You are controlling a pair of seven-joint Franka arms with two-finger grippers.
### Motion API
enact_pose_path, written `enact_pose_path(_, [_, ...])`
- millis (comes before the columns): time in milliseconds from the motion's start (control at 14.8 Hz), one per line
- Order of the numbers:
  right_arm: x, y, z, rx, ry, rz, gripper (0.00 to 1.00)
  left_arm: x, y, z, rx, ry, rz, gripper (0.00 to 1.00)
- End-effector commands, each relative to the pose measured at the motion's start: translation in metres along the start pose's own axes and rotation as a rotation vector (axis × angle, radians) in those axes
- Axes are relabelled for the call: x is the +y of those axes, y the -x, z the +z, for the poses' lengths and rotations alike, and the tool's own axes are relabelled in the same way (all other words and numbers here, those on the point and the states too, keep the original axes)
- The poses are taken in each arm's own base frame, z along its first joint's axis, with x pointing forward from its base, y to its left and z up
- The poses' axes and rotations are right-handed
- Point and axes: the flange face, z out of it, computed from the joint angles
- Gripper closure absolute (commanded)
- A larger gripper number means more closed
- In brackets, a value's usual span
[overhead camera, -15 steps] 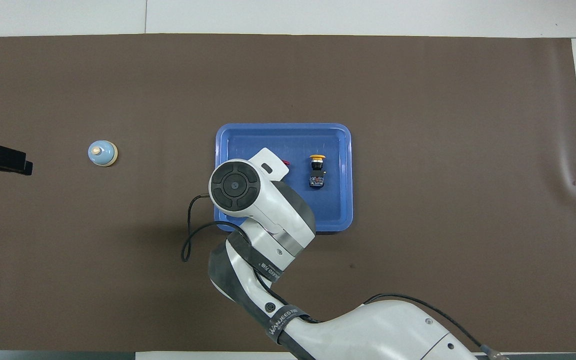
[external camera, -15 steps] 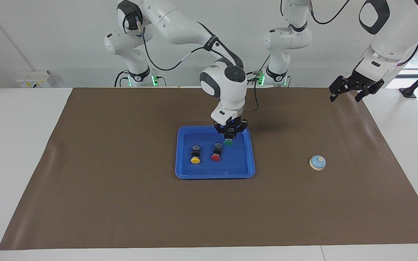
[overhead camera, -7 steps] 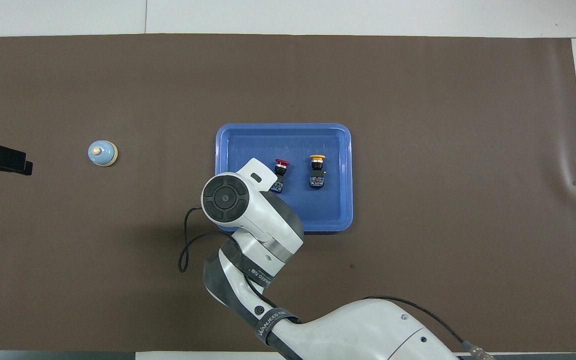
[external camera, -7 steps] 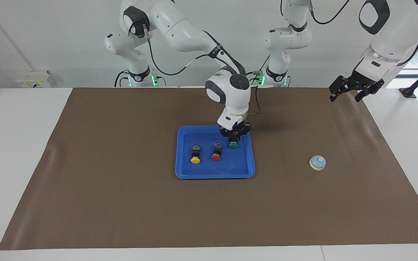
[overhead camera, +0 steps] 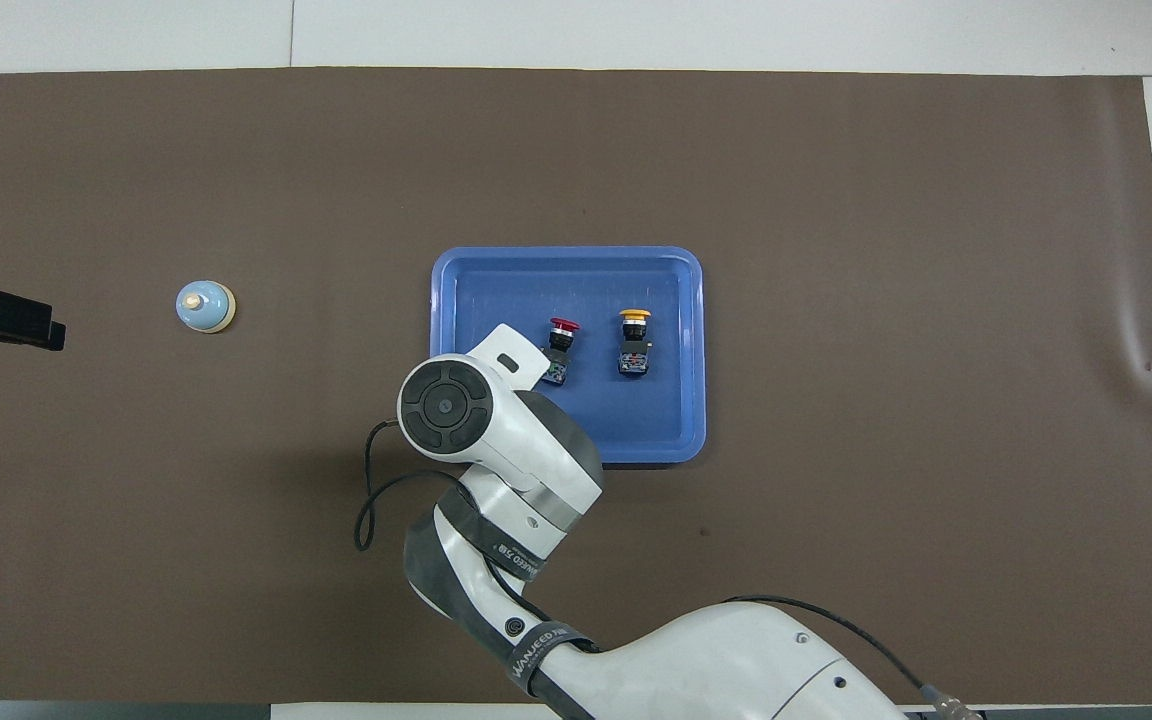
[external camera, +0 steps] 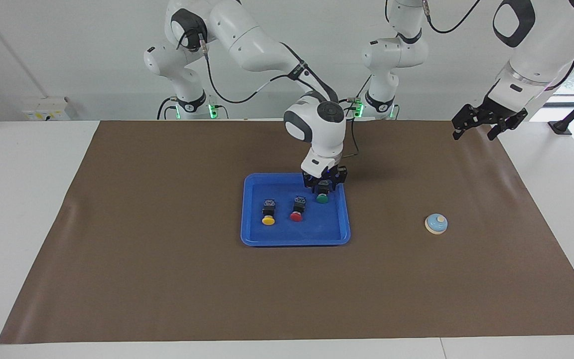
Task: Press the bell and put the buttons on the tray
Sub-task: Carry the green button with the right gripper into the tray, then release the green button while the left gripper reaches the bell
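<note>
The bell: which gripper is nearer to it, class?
Left. The left gripper hangs at the table's edge by the bell; the right gripper is over the tray at the green button.

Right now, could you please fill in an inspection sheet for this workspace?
Surface: brown mat covering a white table.
Job's things: blue tray at mid-mat holds the yellow button and red button; green button is in the tray, being let go by the right gripper; bell sits on the mat toward the left arm's end.
Clutter: nothing seen.
Grippers: right gripper low over the tray; left gripper waits raised over the mat's edge.
Cables: black cable loops from the right arm.
Surroundings: white wall, wall socket box.
</note>
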Motion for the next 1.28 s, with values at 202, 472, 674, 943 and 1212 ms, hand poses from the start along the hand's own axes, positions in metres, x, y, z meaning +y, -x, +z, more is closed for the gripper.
enact_pose_path(202, [0.062,-0.041,-0.072,0.007,0.013,0.143,0.00,-0.003,0.007,-0.004,-0.008,0.001,-0.005,0.00])
enact_pose_path(472, [0.173,-0.089,-0.144,0.017,0.020,0.233,0.00,-0.001,-0.012,0.022,0.067,-0.006,-0.042,0.68])
enact_pose_path(674, [0.243,-0.102,-0.177,-0.011,0.041,0.168,0.00,-0.002,-0.047,0.072,0.044,-0.004,-0.041,1.00])
enact_pose_path(943, [0.323,-0.109,-0.201,-0.066,0.059,0.057,0.00,-0.009,-0.099,0.157,0.079,-0.005,-0.042,1.00])
enact_pose_path(1212, [0.384,-0.105,-0.222,-0.118,0.057,-0.050,0.00,-0.012,-0.114,0.208,0.059,-0.004,-0.046,1.00])
